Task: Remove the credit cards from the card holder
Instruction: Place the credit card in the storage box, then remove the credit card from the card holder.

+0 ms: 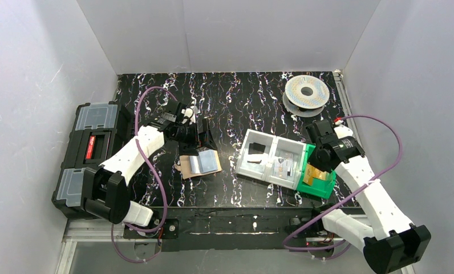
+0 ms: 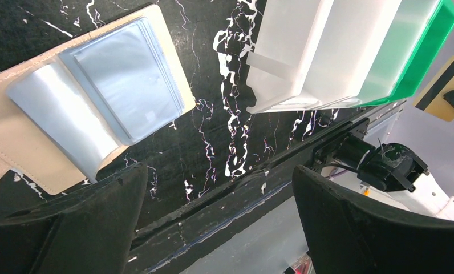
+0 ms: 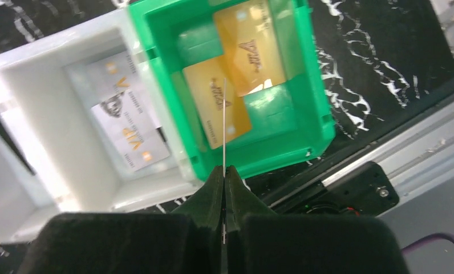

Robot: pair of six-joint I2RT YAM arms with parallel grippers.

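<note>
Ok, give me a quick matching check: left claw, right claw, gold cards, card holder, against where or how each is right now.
1 left claw
2 right claw
3 gold cards
4 card holder

A in the green bin
B lying open on the table
C open, holding nothing
D shut on a thin card

Pairs: 1-C, 2-D, 3-A, 4-B

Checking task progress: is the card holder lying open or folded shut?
Open: the card holder lies spread flat, pale blue plastic sleeves resting on its tan panels.
</note>
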